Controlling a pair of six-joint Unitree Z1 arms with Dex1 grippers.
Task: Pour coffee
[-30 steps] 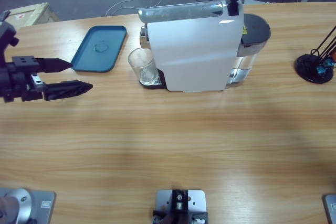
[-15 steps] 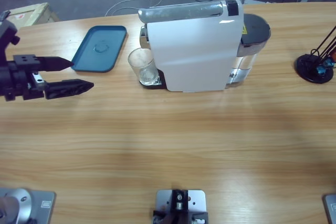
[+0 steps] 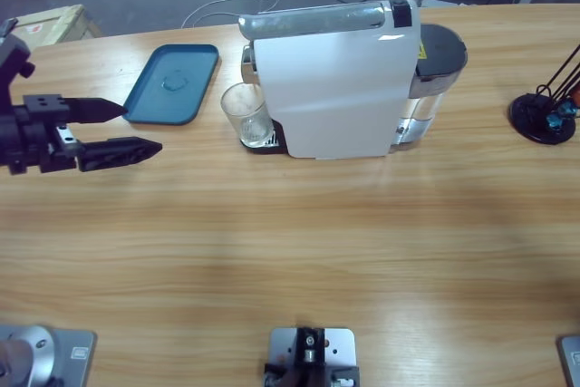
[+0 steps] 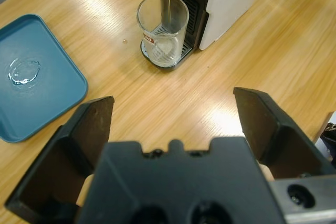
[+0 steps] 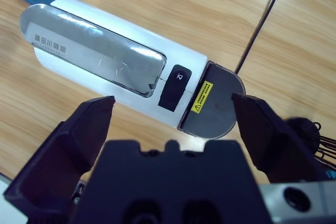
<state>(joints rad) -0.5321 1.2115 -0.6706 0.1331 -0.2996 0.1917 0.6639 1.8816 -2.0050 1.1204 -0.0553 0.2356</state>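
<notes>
A white coffee machine (image 3: 335, 88) stands at the table's far middle, with a clear glass (image 3: 245, 113) on its drip tray. In the left wrist view a thin brownish stream of coffee (image 4: 168, 1) falls from the spout into the glass (image 4: 163, 32). My left gripper (image 3: 140, 128) hovers open at the table's left, apart from the glass, its jaws (image 4: 173, 100) pointing at it. My right gripper (image 5: 173, 102) hangs open high above the machine's top, over the black button (image 5: 175, 87) and silver lid (image 5: 94, 51).
A blue tray (image 3: 172, 83) with a few water drops lies left of the glass. The machine's grey water tank (image 3: 437, 65) sits at its right end. A black stand base (image 3: 542, 117) is at the table's far right. Cables lie on the floor behind.
The dark gripper that was over the machine's button a second ago has lifted away towards the top edge. The left gripper and the glass have stayed put.
</notes>
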